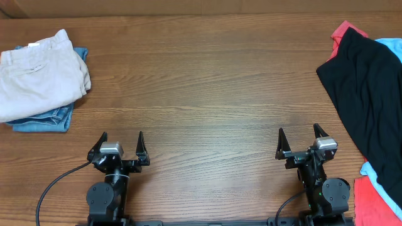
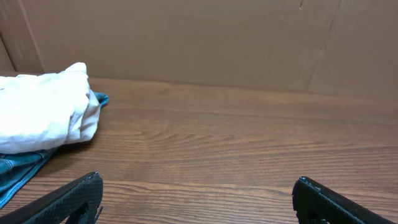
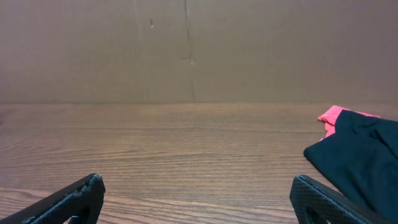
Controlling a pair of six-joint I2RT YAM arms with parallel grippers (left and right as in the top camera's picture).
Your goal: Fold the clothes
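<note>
The black garment (image 1: 370, 94) lies spread at the table's right edge, on top of coral-red and light blue garments; part runs out of frame. It also shows at the right of the right wrist view (image 3: 360, 152). My right gripper (image 1: 299, 135) is open and empty near the front edge, left of the black garment and apart from it; its fingers frame bare wood (image 3: 196, 183). My left gripper (image 1: 122, 139) is open and empty near the front left, over bare wood (image 2: 198, 180).
Folded beige trousers (image 1: 41, 72) lie on blue denim (image 1: 44, 119) at the far left, also in the left wrist view (image 2: 46, 112). Coral-red cloth (image 1: 377, 201) and light blue cloth (image 1: 389, 45) lie under the black garment. A cardboard wall (image 3: 186, 50) stands behind the table.
</note>
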